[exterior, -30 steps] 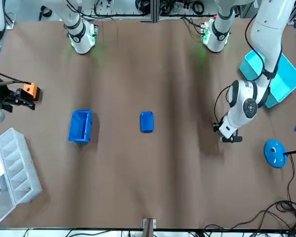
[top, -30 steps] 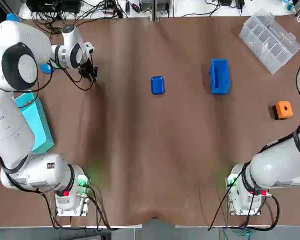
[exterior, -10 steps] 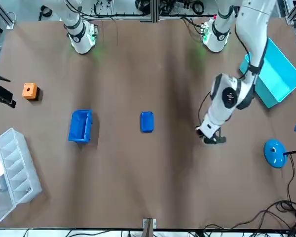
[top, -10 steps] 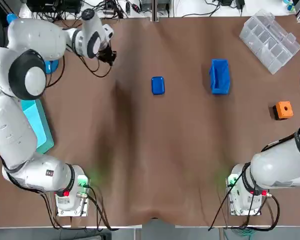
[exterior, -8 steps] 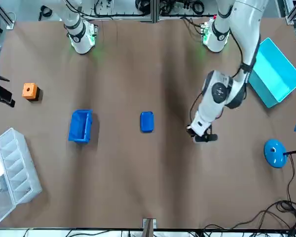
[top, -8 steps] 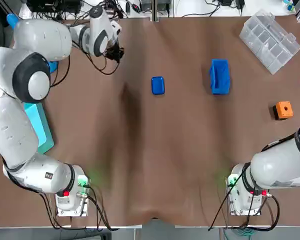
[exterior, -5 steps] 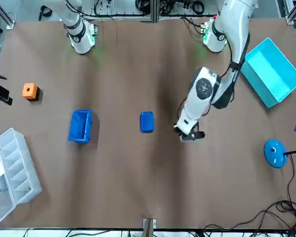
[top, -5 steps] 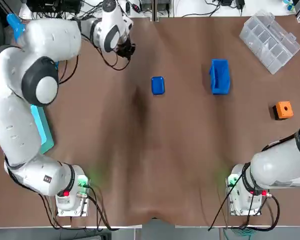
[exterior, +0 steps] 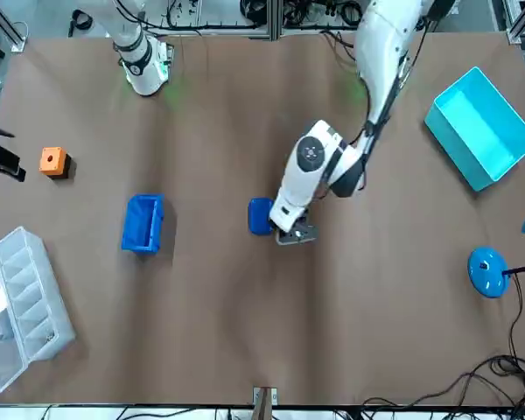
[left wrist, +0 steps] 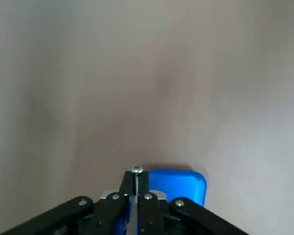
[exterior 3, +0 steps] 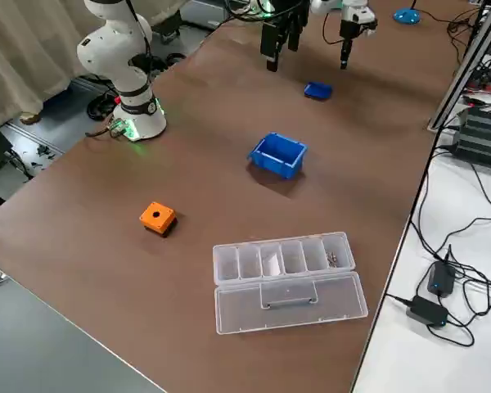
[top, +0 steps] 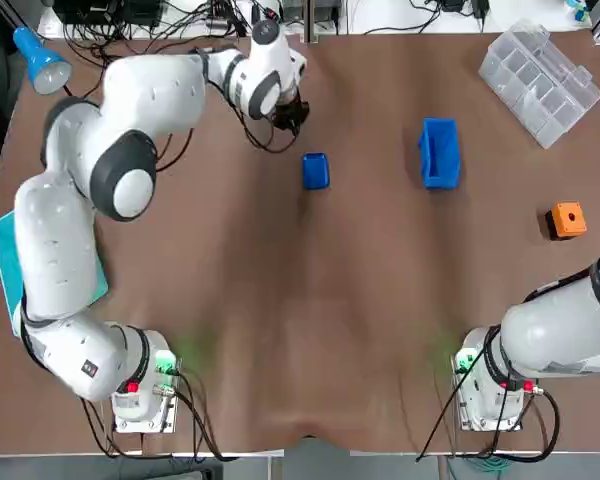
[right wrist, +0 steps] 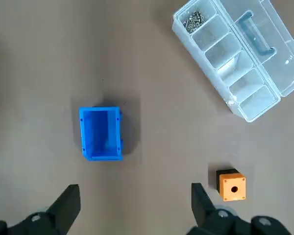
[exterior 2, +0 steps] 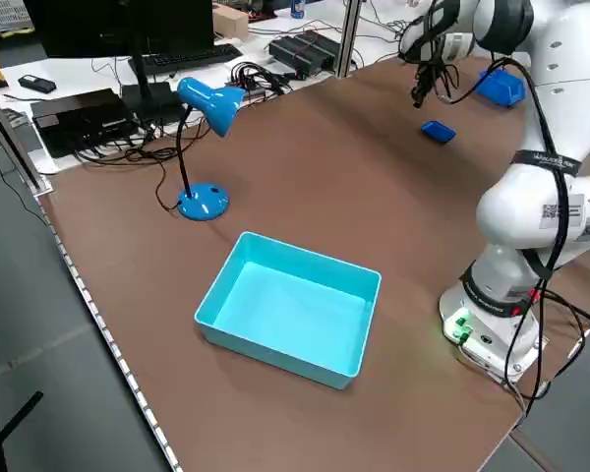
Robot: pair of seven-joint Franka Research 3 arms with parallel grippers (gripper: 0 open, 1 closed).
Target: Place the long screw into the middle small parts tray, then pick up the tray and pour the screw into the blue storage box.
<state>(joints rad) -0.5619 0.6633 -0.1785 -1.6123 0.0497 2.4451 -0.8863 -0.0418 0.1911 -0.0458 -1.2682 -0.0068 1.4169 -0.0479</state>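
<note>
My left gripper [left wrist: 136, 183] is pinching the screw [left wrist: 136, 171]; I see only its head poking above the fingertips, with the shank hidden between them. It hangs just beside the tray [top: 315, 170], on the side away from the box [top: 439, 152], and in the wrist view its fingers cover part of the tray. My right gripper [right wrist: 133, 188] is spread wide and empty, up high beyond the box from the tray, its arm cut off in the top view.

Orange block [top: 568, 219] sits by the worktop's [top: 310, 330] right edge, and the clear organiser [top: 540, 82] lies lid-open at the far right corner. Over on the left edge, a teal bin [exterior: 481, 129]; blue desk lamp [exterior 2: 214, 102] at the far left corner.
</note>
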